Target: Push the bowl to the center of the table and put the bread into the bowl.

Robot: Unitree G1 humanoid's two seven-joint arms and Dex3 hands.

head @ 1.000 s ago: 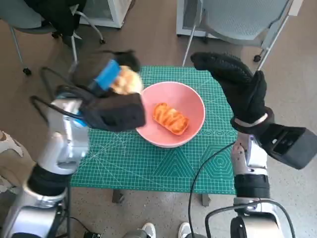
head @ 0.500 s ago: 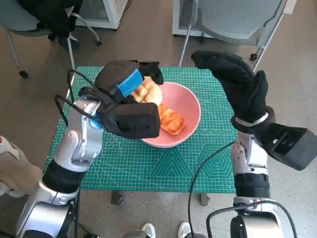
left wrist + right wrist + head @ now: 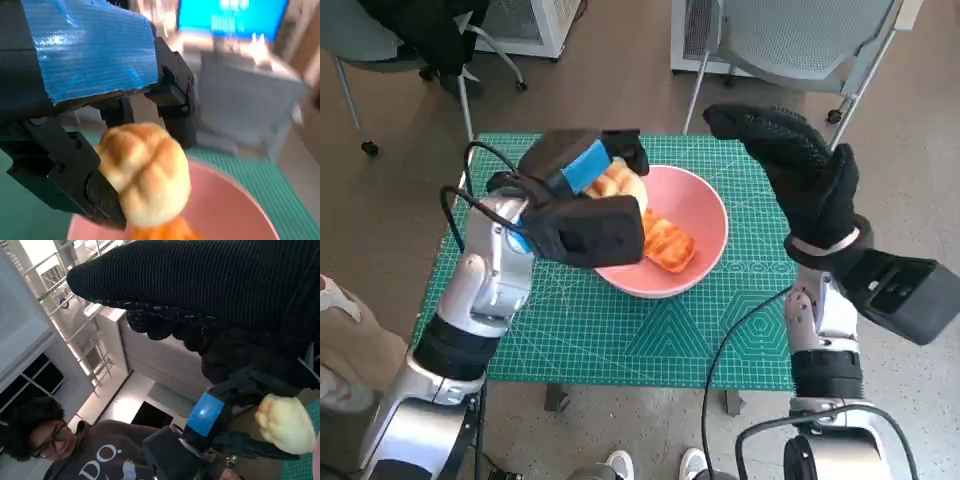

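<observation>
Since the earlier pictures, the left robot hand [image 3: 582, 165] has carried its pale bread roll [image 3: 618, 183] from beyond the bowl's far-left side to over the rim, and in the last half second it has barely shifted; the bowl and the right arm lie much as they did.

Nearest the robot, the green mat covering the worktop [image 3: 620, 340] lies between the two forearms. Next comes the pink bowl [image 3: 705, 235], sitting roughly at the middle of the mat, so the push looks done. Inside it lies an orange-glazed pastry [image 3: 668, 243]. Above the bowl's left rim the left robot hand holds the roll, its black fingers [image 3: 75, 175] closed round it; the left wrist view shows the roll [image 3: 147, 175] hanging over the pink interior, just above the pastry.

On the far right, the right robot hand [image 3: 798, 165] is raised above the worktop's far corner, gloved fingers extended and holding nothing, well clear of the bowl.

Farther off, the right wrist view shows a person in a grey sweatshirt [image 3: 100, 457].

The step in hand is placing the bread. The next move probably calls for lowering a little and loosening the fingers so the roll drops inside, not onto the rim.
</observation>
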